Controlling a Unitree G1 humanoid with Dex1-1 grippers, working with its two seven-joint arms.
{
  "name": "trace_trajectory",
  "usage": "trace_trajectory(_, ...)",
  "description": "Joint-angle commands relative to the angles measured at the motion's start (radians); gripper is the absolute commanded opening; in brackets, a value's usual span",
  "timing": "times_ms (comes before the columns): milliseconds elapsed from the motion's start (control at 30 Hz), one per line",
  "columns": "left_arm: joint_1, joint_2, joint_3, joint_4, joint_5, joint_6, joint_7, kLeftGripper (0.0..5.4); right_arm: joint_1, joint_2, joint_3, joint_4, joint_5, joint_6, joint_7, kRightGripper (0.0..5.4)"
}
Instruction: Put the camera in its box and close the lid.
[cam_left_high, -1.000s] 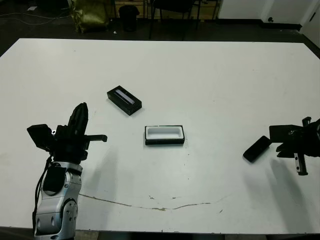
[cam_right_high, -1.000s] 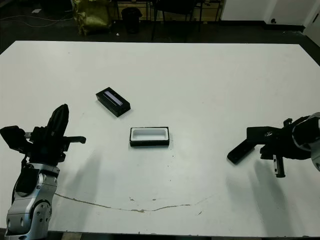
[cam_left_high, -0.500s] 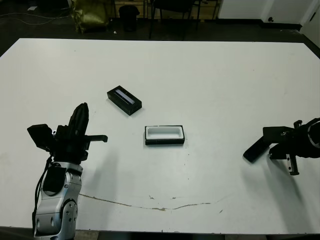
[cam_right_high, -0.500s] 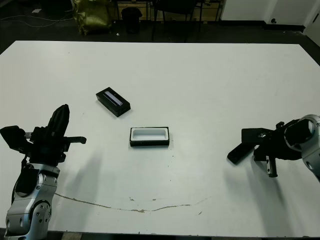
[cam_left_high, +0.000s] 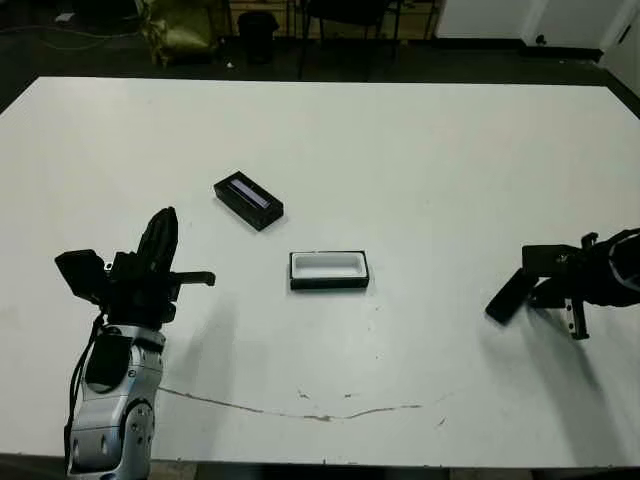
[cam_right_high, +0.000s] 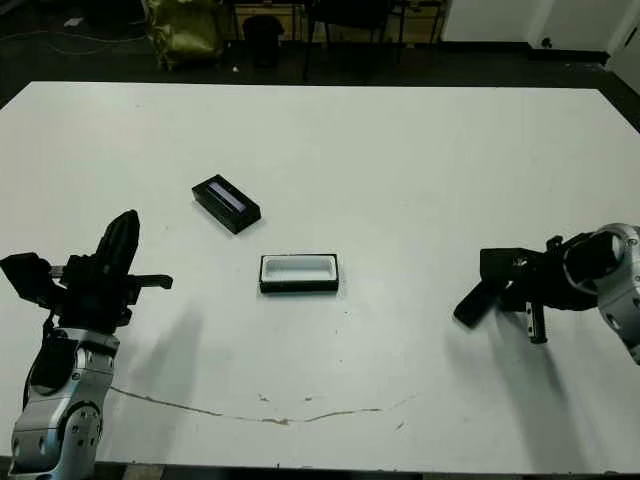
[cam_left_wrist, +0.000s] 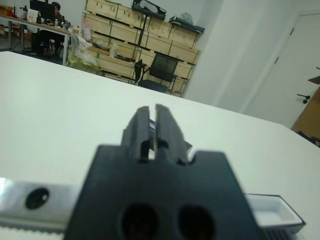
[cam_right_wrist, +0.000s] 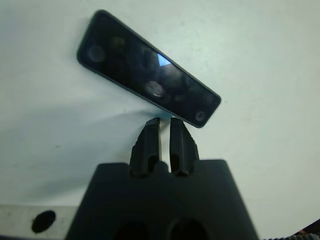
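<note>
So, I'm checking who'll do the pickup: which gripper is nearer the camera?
Right. The right gripper sits just beside the camera, fingers shut; the left gripper hovers far off, beyond the box.

A broad white counter (cam_left_high: 420, 150) carries three black things. The lid (cam_left_high: 248, 200), with a pale stripe along its top, lies left of the middle, set at a slant to the counter's edges. Near it, toward the near edge and about at the counter's centre, the box (cam_left_high: 329, 270) sits open side up with its white lining showing, its long sides parallel to the near edge. The camera (cam_left_high: 507, 296) lies flat and slanted well apart from both, close to the right edge. A thin, wavy dark line (cam_left_high: 300, 405) runs across the surface along the near edge.
</note>
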Motion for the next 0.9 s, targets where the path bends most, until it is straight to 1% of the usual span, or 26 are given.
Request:
trace_trajectory(33, 0.018, 0.007, -0.004, 0.007, 0.006, 0.016, 0.007, 0.00, 0.012, 0.034, 0.013, 0.039, 0.000, -0.013, -0.010, 0.01)
trace_trajectory(100, 0.018, 0.007, -0.005, 0.009, 0.005, 0.014, 0.003, 0.00, 0.003, 0.044, 0.016, 0.058, 0.001, -0.022, -0.009, 0.01)
trace_trajectory(233, 0.023, 0.006, -0.010, -0.001, 0.010, 0.024, 0.013, 0.00, -0.024, 0.076, 0.030, 0.081, -0.006, -0.005, -0.004, 0.01)
trace_trajectory(367, 0.026, 0.007, -0.012, -0.006, 0.009, 0.026, 0.019, 0.00, -0.022, 0.099, 0.035, 0.083, -0.008, -0.025, -0.019, 0.01)
trace_trajectory(500, 0.024, 0.008, -0.008, 0.008, 0.000, 0.011, 0.005, 0.00, -0.027, 0.117, 0.046, 0.093, -0.017, -0.030, -0.027, 0.01)
trace_trajectory(667, 0.024, 0.012, -0.010, 0.008, 0.012, 0.009, 0.006, 0.00, -0.036, 0.131, 0.044, 0.111, 0.002, -0.067, -0.009, 0.01)
trace_trajectory(733, 0.024, 0.011, -0.010, 0.005, 0.013, 0.014, 0.010, 0.00, -0.039, 0.134, 0.044, 0.107, 0.006, -0.058, 0.001, 0.01)
trace_trajectory(800, 0.024, 0.011, -0.009, 0.005, 0.011, 0.016, 0.010, 0.00, -0.041, 0.137, 0.047, 0.096, 0.002, -0.022, 0.011, 0.01)
trace_trajectory(900, 0.023, 0.007, -0.007, 0.007, 0.002, 0.015, 0.007, 0.00, -0.044, 0.137, 0.055, 0.080, -0.005, 0.000, 0.021, 0.01)
